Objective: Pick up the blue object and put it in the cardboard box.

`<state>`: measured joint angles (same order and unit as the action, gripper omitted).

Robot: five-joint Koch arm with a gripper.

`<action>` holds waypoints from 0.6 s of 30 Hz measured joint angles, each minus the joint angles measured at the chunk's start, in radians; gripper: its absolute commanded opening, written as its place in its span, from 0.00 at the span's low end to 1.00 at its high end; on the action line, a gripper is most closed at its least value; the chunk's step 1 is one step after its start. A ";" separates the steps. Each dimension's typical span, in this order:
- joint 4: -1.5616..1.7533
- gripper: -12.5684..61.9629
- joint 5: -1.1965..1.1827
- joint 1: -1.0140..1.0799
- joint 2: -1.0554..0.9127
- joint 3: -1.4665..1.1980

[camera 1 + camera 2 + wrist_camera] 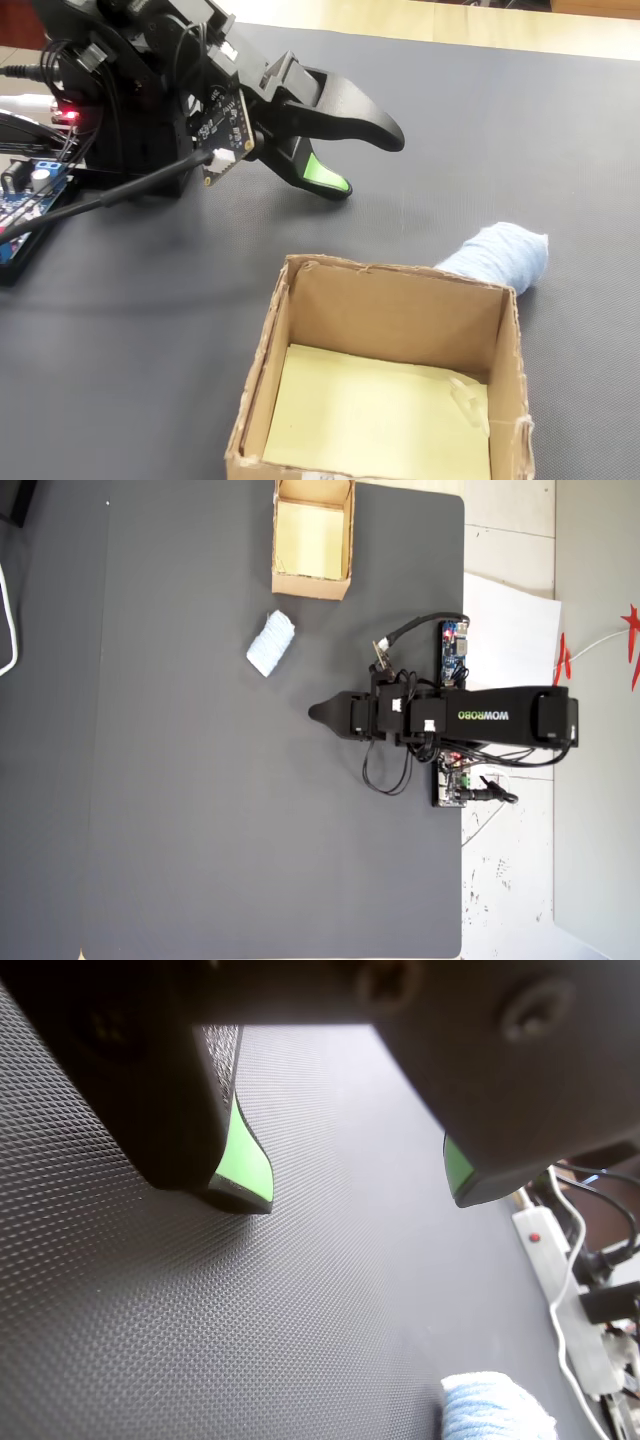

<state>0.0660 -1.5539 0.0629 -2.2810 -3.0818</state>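
Dark grey textured matting covers the tabletop [200, 830], and on it we find the blue object [271, 644] lying free, just short of the cardboard box [312, 584], which stands at about 1 o'clock from it in the overhead view. The end effector [318, 713] hangs over the mat with its jaws spread and nothing between them; the wrist view shows clear mat between the two green-lined tips. In the overhead view the blue object lies at roughly 11 o'clock from the end effector, apart from it, with its long axis running from 1 to 7 o'clock. We judge the coming move must swing the arm toward that bearing. The wrist view catches only a corner of the blue object at 5 o'clock in its frame and no box; the fixed and overhead views show the box's open top and pale yellow floor, empty.
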 measured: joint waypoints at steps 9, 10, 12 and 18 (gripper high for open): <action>0.000 0.62 0.000 0.002 0.002 0.000; 0.000 0.62 0.000 0.000 0.002 0.000; 0.000 0.62 0.000 0.000 0.000 0.000; 0.000 0.62 0.000 -0.008 0.002 0.000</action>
<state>0.0660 -1.5539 0.0552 -2.2795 -3.0818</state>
